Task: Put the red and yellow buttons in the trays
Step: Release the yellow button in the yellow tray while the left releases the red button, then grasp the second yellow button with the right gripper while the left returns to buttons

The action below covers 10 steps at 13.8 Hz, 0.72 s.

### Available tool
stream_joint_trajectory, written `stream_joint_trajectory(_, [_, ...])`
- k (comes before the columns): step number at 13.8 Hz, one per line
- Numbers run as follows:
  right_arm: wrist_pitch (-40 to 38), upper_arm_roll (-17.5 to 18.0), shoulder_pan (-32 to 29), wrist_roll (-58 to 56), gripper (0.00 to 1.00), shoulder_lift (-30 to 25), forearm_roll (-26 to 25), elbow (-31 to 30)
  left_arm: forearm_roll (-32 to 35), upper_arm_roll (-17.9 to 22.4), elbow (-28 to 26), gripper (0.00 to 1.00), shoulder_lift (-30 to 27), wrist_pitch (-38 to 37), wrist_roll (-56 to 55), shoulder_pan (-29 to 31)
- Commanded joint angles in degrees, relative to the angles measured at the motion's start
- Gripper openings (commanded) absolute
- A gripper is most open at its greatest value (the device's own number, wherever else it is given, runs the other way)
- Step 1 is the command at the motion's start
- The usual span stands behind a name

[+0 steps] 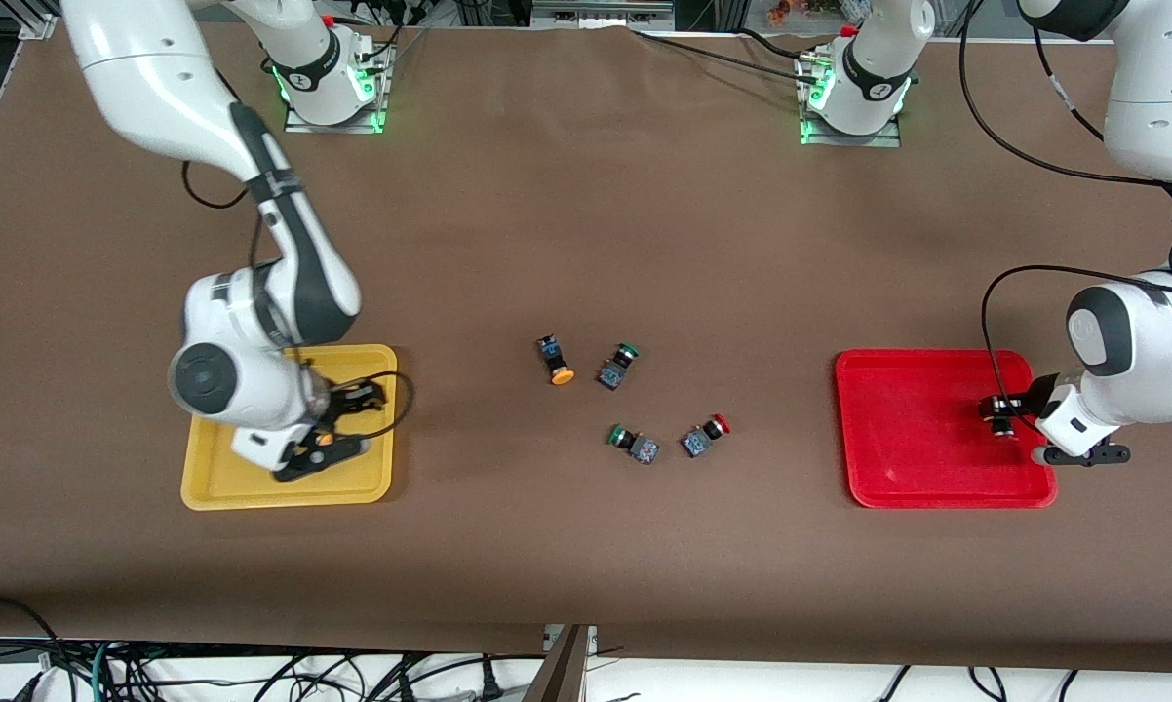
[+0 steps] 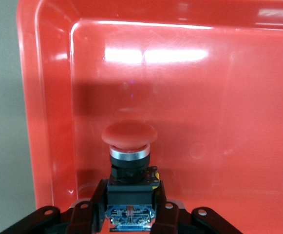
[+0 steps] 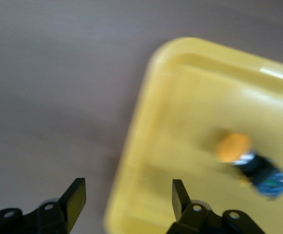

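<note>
Brown table (image 1: 586, 244); left pincer (image 2: 131, 217) grips red button (image 2: 129, 146); right pincer (image 3: 126, 200) open.

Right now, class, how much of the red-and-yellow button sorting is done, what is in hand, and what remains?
Done: one yellow button lies in the yellow tray, under the open right gripper. In hand: the left gripper, shut on a red button, is over the red tray. Left: a loose yellow button and a loose red button on the table; the green buttons stay.
</note>
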Motion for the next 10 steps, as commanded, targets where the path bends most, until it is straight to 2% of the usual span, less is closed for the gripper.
stream_joint_trajectory(1, [-0.72, -0.36, 6.43, 9.46, 0.8, -0.49, 0.91, -0.13, 0.34, -0.57, 0.02, 0.27, 0.98, 1.25, 1.35, 0.73])
stream_joint_trajectory(4, [2.78, -0.35, 14.0, 22.73, 0.8, 1.08, 0.83, -0.13, 0.43, -0.57, -0.25, 0.27, 0.98, 1.26, 1.43, 1.08])
stream_joint_trajectory(5, [5.5, -0.44, 15.93, 26.16, 0.8, 1.87, 0.91, -0.22, 0.52, -0.57, -0.16, 0.35, 0.98, 1.17, 1.44, 1.08])
stream_joint_trajectory(6, [6.39, -0.44, 17.0, 28.72, 0.8, 2.31, 1.0, -0.22, 0.6, -0.57, 0.1, 0.62, 0.9, 0.99, 1.44, 0.91])
stream_joint_trajectory(7, [6.58, -0.36, 18.14, 31.09, 0.8, 2.58, 1.09, -0.22, 0.69, -0.66, 0.28, 0.99, 0.64, 0.73, 1.35, 0.73])
stream_joint_trajectory(10, [8.23, -0.44, 20.78, 34.2, 0.8, 3.81, 0.74, -0.48, 0.43, -2.05, 1.68, 1.0, -0.5, -0.67, 0.82, -0.15])
